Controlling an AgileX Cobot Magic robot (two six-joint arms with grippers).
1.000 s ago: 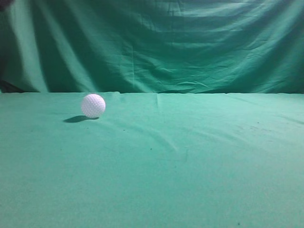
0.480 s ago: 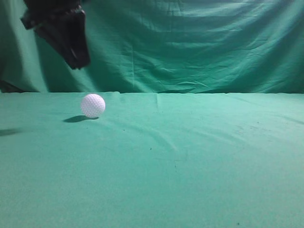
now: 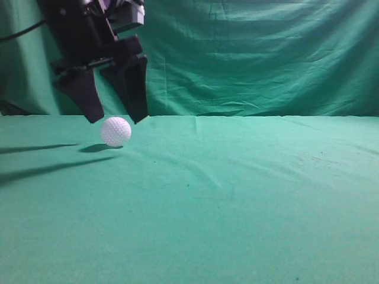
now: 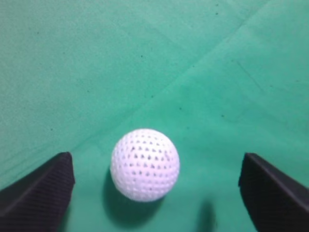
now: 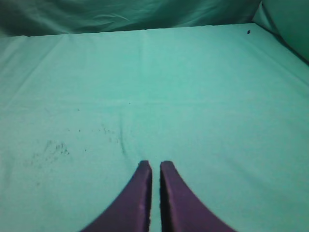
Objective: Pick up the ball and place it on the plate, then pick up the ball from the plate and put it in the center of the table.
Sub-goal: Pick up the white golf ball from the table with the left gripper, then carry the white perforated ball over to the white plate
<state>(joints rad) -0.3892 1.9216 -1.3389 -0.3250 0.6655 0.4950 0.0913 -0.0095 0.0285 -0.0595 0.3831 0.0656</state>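
The white dimpled golf ball [image 3: 116,131] rests on the teal-green table [image 3: 249,195] at the far left. My black left gripper [image 3: 116,120] is open and hangs just above the ball, one finger on each side, not touching it. In the left wrist view the ball [image 4: 145,164] lies between the two open fingers [image 4: 157,186], nearer the left one. My right gripper [image 5: 155,166] is shut and empty over bare cloth [image 5: 193,96]; it does not show in the exterior view. No plate is in view.
A darker folded green backdrop drape [image 3: 254,53] hangs behind the table's far edge. The left arm casts long shadows [image 3: 35,168] across the cloth at the left.
My left gripper has come down from the upper left and now straddles the ball with its fingers open. The ball has not moved.
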